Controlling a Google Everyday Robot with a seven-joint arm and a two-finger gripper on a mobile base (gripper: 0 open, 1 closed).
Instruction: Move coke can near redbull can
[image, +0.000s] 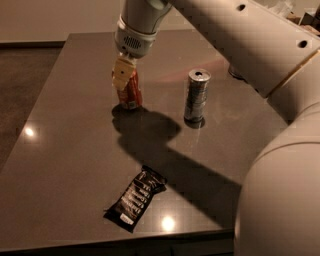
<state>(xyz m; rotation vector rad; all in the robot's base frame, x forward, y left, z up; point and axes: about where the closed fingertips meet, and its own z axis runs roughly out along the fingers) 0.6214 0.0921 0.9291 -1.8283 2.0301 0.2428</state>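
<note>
The coke can (131, 93), short and red-orange, sits left of centre on the dark table (65, 130), leaning slightly. My gripper (123, 76) comes down from above and is shut on the can's upper part, hiding its top. The can's base is at or just above the tabletop. The redbull can (196, 96), tall, slim and silver-grey, stands upright about a can's height to the right of the coke can, untouched.
A black snack packet (136, 198) lies flat near the table's front edge. My large pale arm (280, 150) fills the right side and casts a shadow across the middle. The table's left edge (30, 110) drops to a dark floor.
</note>
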